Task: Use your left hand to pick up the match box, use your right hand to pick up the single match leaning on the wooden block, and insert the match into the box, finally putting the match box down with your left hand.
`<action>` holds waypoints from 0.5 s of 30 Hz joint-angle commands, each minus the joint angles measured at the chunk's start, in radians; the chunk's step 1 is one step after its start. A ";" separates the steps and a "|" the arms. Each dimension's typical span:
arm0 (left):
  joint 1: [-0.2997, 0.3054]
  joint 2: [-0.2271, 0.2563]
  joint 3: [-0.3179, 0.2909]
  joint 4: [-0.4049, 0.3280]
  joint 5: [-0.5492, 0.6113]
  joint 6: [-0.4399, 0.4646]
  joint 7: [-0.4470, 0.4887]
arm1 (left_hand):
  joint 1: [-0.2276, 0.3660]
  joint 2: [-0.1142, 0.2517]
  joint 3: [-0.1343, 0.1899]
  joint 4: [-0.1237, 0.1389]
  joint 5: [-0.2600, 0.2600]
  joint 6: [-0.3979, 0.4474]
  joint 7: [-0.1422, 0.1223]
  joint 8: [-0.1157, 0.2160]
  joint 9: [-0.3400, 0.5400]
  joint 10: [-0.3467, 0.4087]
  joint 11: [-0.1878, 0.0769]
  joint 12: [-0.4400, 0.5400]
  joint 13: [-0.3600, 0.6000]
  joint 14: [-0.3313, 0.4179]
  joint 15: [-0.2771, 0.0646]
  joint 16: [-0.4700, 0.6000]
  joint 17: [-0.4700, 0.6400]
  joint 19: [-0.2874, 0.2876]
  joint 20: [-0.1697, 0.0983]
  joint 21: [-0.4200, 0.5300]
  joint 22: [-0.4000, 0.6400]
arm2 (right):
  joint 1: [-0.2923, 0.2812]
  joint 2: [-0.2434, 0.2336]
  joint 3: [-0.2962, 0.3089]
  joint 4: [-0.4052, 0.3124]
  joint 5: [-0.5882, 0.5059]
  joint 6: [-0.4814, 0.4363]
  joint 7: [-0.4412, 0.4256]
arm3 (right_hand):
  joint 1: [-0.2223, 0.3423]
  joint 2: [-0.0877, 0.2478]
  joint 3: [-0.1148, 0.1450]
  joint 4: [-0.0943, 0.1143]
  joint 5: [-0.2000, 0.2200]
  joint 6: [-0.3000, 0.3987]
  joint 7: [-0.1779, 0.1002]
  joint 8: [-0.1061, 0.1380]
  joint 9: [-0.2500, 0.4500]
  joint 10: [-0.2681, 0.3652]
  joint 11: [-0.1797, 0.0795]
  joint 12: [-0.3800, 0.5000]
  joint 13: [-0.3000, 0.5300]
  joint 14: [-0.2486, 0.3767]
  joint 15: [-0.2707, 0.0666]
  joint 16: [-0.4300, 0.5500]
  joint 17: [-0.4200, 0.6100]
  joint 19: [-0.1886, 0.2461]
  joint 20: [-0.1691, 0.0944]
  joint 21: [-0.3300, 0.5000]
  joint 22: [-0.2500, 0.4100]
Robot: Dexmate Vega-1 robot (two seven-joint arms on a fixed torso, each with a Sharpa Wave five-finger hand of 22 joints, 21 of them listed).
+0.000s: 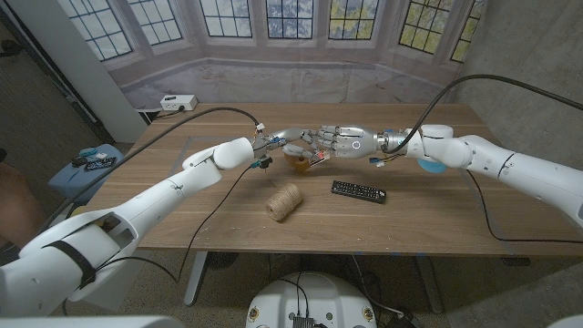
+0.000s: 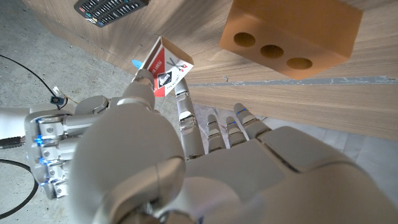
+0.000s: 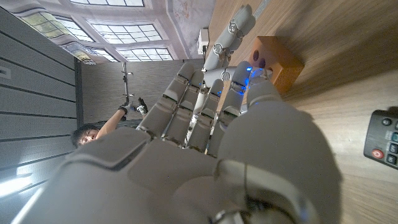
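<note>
My left hand (image 1: pixel 288 139) holds the red and white match box (image 2: pixel 166 65) up above the table, pinched at its lower end. The box (image 1: pixel 316 157) hangs just over the wooden block (image 1: pixel 296 160). My right hand (image 1: pixel 339 142) reaches in from the other side, its fingertips (image 2: pixel 144 79) against the box's edge. No match shows between them. The block (image 2: pixel 290 34) has three round holes in its side. The right wrist view shows my right hand (image 3: pixel 205 118) from behind, with the block (image 3: pixel 278 58) beyond it.
A black remote (image 1: pixel 357 190) lies right of the centre and a spool of twine (image 1: pixel 284 202) lies in front of the block. A blue object (image 1: pixel 428 168) sits under my right forearm. A white box (image 1: pixel 178 102) stands at the far left. A person (image 3: pixel 93 132) stands in the background.
</note>
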 commanded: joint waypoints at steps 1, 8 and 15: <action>-0.003 -0.004 -0.001 0.016 -0.004 -0.010 0.002 | -0.004 0.002 -0.004 0.003 -0.002 0.000 0.003 0.002 0.001 0.002 0.001 0.005 0.002 -0.006 0.000 0.005 0.001 -0.003 0.001 0.005 0.003 | -0.012 0.017 -0.001 0.008 0.018 -0.013 0.006 | 0.003 0.011 -0.001 0.000 0.007 -0.001 0.000 0.002 0.005 0.002 0.000 0.001 0.003 0.001 -0.161 -0.002 0.002 -0.002 -0.095 0.004 0.002; -0.008 -0.009 0.003 0.028 -0.006 -0.016 -0.002 | -0.004 0.002 -0.004 0.003 -0.002 -0.001 0.003 0.002 0.001 0.001 0.001 0.005 0.002 -0.006 0.001 0.005 0.001 -0.003 0.002 0.005 0.003 | -0.020 0.019 -0.002 0.009 0.029 -0.017 0.011 | 0.003 0.011 -0.001 0.000 0.007 -0.001 -0.001 0.003 0.005 0.003 0.001 0.002 0.003 0.002 -0.161 -0.001 0.002 -0.003 -0.095 0.004 0.002; -0.013 -0.009 0.004 0.033 -0.004 -0.019 -0.004 | -0.004 0.003 -0.004 0.003 -0.001 0.001 0.000 0.003 0.001 0.002 0.002 0.005 0.002 -0.006 0.001 0.005 0.001 -0.003 0.001 0.005 0.003 | -0.020 0.030 -0.005 0.019 0.037 -0.018 0.009 | 0.003 0.011 -0.001 0.000 0.007 0.000 -0.002 0.003 0.005 0.001 -0.001 0.001 0.003 0.002 -0.160 -0.002 0.002 -0.002 -0.095 0.005 0.002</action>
